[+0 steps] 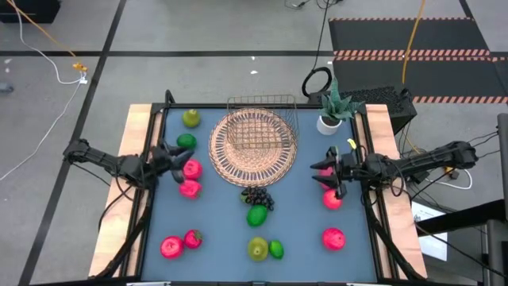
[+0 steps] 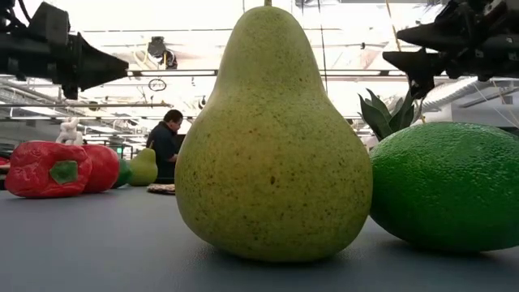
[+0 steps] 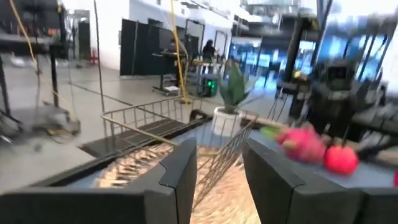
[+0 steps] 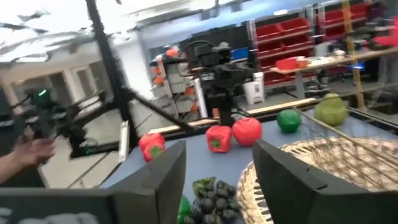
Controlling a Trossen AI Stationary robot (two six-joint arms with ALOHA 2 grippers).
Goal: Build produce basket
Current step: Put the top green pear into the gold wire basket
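Left pincer [image 1: 176, 161] beside basket [image 1: 253, 148]

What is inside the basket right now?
Nothing shows inside the basket: only bare weave and its wire frame in the high view. The grapes and other fruit lie on the table outside it. Neither gripper hides any part of the basket's inside.

A grey concrete floor [image 1: 198, 32] crossed by dark lines surrounds the table, with a black mat [image 1: 413, 36] edged in red-and-white stripes at the upper right and a yellow cable [image 1: 414, 32] running over it. Across the room, a seated person [image 2: 166, 139] shows left of centre under bright ceiling light. Shelves of red bins [image 4: 292, 34] line the wall at upper right.
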